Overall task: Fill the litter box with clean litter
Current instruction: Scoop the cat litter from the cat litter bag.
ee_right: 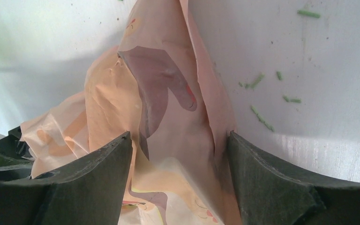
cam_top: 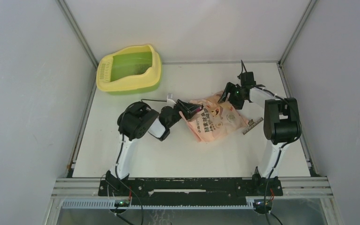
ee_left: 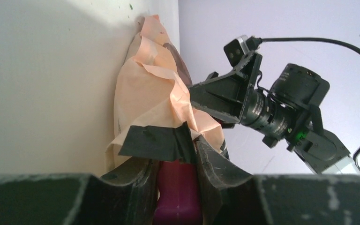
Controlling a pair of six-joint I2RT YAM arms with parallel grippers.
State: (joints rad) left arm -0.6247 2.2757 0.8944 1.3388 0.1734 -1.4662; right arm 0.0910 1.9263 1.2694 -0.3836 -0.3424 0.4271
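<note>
At table centre, left gripper [ee_left: 177,157] is clamped on a magenta object [ee_left: 176,197] at the pink-orange bag [cam_top: 218,117]. Right gripper [ee_right: 178,140] is spread, straddling the bag. Litter box [cam_top: 129,70] sits in the far-left corner.

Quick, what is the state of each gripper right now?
Left gripper: closed on a magenta object at the edge of the bag.
Right gripper: open, with its fingers on either side of the bag.
</note>
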